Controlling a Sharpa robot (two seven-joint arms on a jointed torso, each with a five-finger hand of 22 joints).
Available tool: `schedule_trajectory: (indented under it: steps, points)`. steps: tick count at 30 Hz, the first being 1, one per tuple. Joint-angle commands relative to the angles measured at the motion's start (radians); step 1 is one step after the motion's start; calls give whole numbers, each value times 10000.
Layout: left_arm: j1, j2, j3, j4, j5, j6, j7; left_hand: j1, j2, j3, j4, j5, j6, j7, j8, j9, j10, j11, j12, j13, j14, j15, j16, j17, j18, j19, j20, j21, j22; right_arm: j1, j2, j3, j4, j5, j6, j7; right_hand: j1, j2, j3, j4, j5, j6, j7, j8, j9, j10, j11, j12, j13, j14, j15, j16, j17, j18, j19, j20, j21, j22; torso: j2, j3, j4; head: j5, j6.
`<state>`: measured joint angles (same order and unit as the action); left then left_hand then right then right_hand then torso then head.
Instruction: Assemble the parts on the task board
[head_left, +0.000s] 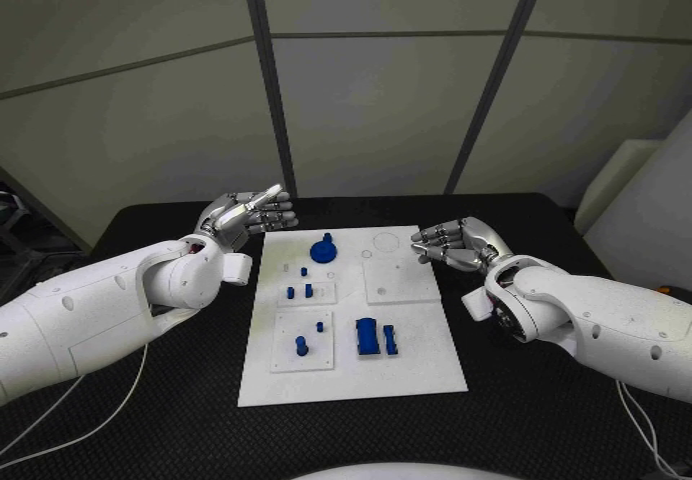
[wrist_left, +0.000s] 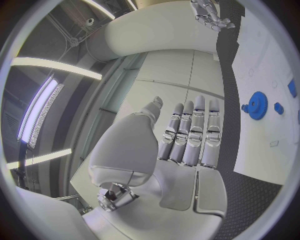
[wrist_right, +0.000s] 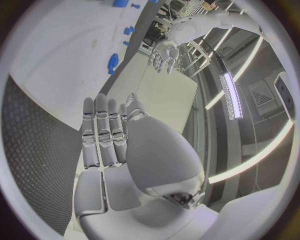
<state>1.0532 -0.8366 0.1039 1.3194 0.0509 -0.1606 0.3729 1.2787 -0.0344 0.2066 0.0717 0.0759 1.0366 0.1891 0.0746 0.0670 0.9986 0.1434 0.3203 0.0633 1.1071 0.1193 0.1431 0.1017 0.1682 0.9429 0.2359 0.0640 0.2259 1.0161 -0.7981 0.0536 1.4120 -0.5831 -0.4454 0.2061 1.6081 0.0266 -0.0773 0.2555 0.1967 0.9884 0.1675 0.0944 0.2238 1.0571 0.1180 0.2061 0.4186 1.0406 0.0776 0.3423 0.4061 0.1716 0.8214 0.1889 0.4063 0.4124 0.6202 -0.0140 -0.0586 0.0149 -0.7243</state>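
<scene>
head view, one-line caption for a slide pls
Both hands, left and right, hover open beside the task board.

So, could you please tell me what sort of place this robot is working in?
Probably a robotics lab or test cell: a black table with a white task board bearing small blue parts, grey partition panels behind, and ceiling strip lights overhead.

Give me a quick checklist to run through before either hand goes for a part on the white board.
1. Left hand free: ok, fingers apart, holding nothing.
2. Right hand free: ok, holding nothing, beside the board's far right edge.
3. Task board unobstructed: ok, neither hand over it.
4. Blue gear reachable: ok, stands at the far end, nearest the left hand.
5. Large blue block free: ok, nothing on it.
6. Small pegs seated: cannot tell.
</scene>
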Motion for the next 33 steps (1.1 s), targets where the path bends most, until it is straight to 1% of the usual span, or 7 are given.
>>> schedule_trajectory:
  steps: [1,14,15,27,28,32,33]
  points:
    - [29,354,7,-531,264,-1127,819,-44,-44,-33,36,1,57,-61,6,-20,206,3,-92,-13,-341,73,-318,-141,118,-698,131,-11,-237,60,538,154,-998,1543,107,1623,58,-89,146,147,-96,92,94,-280,-345,344,112,-635,-1309,82,246,-1070,-846,143,43,319,-808,-616,-218,-44,71,-15,270]
    - [23,1618,9,-2099,773,-2059,1656,-142,-68,-300,59,4,-532,-451,-132,-38,-303,547,-1630,-22,-1595,565,-828,-395,100,-2082,529,26,-827,98,1990,411,-3037,2120,664,2207,-760,-66,485,-405,-275,-172,46,-322,-1461,89,473,-1438,-3515,-14,650,-2810,-2804,130,445,742,-2686,-2181,-439,44,14,73,722]
    - [9,1514,3,-1985,539,-1578,1044,-3882,344,-794,-717,-759,-3446,-870,-746,-670,-3192,-84,-2080,-633,-4399,43,-1431,-1017,-505,-4243,-348,-640,-1252,79,1920,398,-2918,1671,304,1689,-5279,-266,773,-991,-754,-3041,-475,-944,-2238,-3067,-40,-2061,-4186,-3127,200,-3423,-3133,-517,-2203,-46,-3063,-2729,-379,17,54,56,677]
    - [-7,1158,-388,-299,146,-3273,1204,-7152,344,-1260,-717,-759,-5989,-1891,-746,-670,-5676,-553,-3203,-633,-6856,-408,-1431,-1017,-888,-6158,-1077,-640,-2259,177,1264,46,-1222,3239,-1034,2236,-9168,-266,773,-1584,-1200,-5498,-894,-944,-2238,-5759,-431,-2061,-4186,-5720,-776,-3423,-4061,-796,-4309,-696,-4063,-3250,-746,136,567,-141,1223]
    - [-11,1072,-483,108,51,-3683,1243,-7518,344,-1321,-717,-759,-6277,-1891,-746,-670,-5955,-612,-3203,-633,-7129,-459,-1431,-1017,-888,-6373,-1159,-640,-2259,201,1105,-40,-811,3620,-1359,2368,-9640,-266,773,-1649,-1253,-5798,-948,-944,-2238,-6089,-1180,-2061,-4186,-6037,-776,-3423,-4061,-795,-4574,-779,-4063,-3312,-759,140,584,-148,1242]
    - [-20,843,-734,1194,-203,-4774,1346,-8261,344,-2066,-717,-759,-6850,-1891,-746,-670,-6523,-729,-3203,-633,-7683,-1193,-1431,-1017,-889,-6801,-1331,-640,-2259,264,686,-265,274,4623,-2216,2718,-10524,-266,773,-1767,-1967,-6359,-1675,-944,-2238,-6704,-1180,-2061,-4186,-6640,-776,-3423,-4061,-904,-5074,-932,-4063,-3422,-760,140,586,-149,1243]
    - [-22,796,-786,1414,-254,-4996,1367,-8446,344,-2066,-717,-759,-7000,-1891,-746,-670,-6667,-1434,-3203,-633,-7827,-1193,-1431,-1017,-890,-6912,-1372,-640,-2259,277,600,-311,495,4827,-2390,2789,-10751,-266,773,-1793,-1967,-6504,-1675,-944,-2238,-6865,-1180,-2061,-4186,-6792,-776,-3423,-4061,-904,-5205,-968,-4063,-4124,-760,140,586,-149,1243]
